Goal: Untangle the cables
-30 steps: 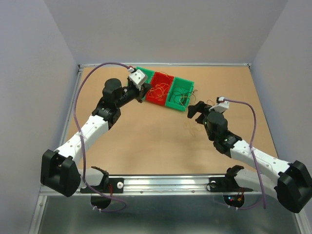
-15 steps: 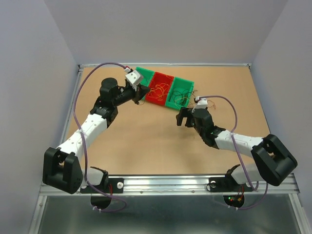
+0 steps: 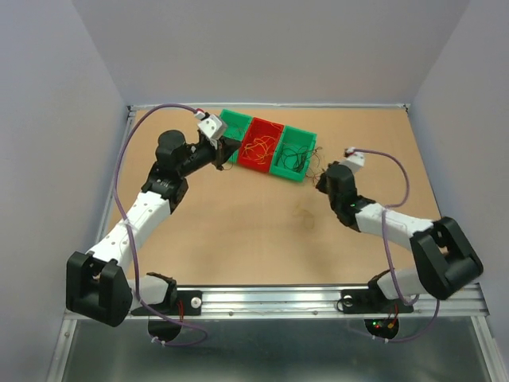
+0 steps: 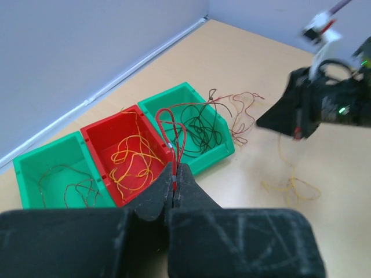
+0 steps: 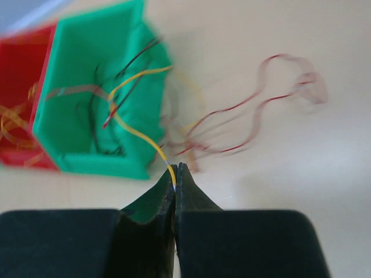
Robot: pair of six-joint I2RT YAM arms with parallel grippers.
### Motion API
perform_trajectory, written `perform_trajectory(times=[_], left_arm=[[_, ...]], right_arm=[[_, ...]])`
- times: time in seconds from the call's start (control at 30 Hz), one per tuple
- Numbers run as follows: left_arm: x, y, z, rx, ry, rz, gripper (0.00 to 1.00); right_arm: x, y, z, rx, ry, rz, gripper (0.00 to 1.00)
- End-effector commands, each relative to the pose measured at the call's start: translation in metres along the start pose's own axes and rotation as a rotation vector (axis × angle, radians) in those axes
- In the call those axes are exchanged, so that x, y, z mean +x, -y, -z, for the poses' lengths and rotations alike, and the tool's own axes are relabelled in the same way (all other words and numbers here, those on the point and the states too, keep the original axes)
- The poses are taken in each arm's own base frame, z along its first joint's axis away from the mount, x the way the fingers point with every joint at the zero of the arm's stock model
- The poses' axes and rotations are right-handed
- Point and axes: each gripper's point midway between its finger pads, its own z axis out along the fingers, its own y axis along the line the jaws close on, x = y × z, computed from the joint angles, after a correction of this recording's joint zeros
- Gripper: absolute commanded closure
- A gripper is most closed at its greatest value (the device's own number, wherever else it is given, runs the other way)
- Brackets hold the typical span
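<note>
Cables [image 4: 197, 124] mostly sit in the bins: brown-red in left bin [image 4: 52, 165], yellow in red bin [image 4: 107, 120], black in right bin [image 4: 215, 155]. Loose strands [image 5: 261, 104] lie on the table [image 3: 238, 231] beside it. Left gripper [image 4: 175, 174] is pinched on a red strand [image 4: 174, 133] above the bins. Right gripper [image 5: 175, 171] is clamped on a yellow strand [image 5: 136, 133] that runs into the black pile. Best to draw the yellow out slowly, away from the bin, so the blacks likely don't snag, with the red strand lifted clear.

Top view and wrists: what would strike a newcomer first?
Three bins in a row, green, red, green, sit far-centre, thin wires spilling out. The left gripper pinches a red wire by their left end; the right gripper pinches a yellow wire beside the right green bin.
</note>
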Motion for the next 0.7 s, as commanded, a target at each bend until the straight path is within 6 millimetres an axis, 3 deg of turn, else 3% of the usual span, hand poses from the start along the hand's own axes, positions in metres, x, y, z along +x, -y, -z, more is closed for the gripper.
perform_trajectory(times=[0.0, 0.1, 0.17, 0.3, 0.43, 0.53, 0.57, 0.63, 0.67], left_arm=[[-0.009, -0.027, 0.002, -0.098, 0.042, 0.026, 1.0], [-0.002, -0.044, 0.003, -0.134, 0.031, 0.069, 1.0], [-0.002, -0.048, 0.004, -0.138, 0.031, 0.077, 1.0], [-0.002, -0.049, 0.004, -0.137, 0.033, 0.071, 1.0], [-0.004, -0.054, 0.007, -0.169, 0.039, 0.053, 1.0], [-0.008, -0.064, 0.012, -0.24, 0.05, 0.058, 1.0], [-0.007, -0.075, 0.019, -0.294, 0.055, 0.075, 1.0], [-0.017, -0.088, 0.031, -0.347, 0.105, 0.111, 1.0], [-0.017, -0.104, 0.044, -0.402, 0.119, 0.124, 1.0]], right_arm=[[-0.05, 0.073, 0.029, 0.194, 0.233, -0.347, 0.99], [-0.065, 0.09, 0.055, 0.207, 0.336, -0.431, 0.99], [-0.071, 0.086, 0.061, 0.167, 0.355, -0.444, 1.0], [-0.066, 0.066, 0.051, 0.103, 0.283, -0.376, 0.99], [-0.065, 0.064, 0.05, 0.103, 0.268, -0.371, 0.99], [-0.074, 0.082, 0.062, 0.159, 0.339, -0.446, 1.0], [-0.079, 0.1, 0.07, 0.24, 0.39, -0.459, 0.99], [-0.098, 0.113, 0.093, 0.262, 0.484, -0.512, 1.0], [-0.101, 0.118, 0.1, 0.266, 0.505, -0.524, 0.99]])
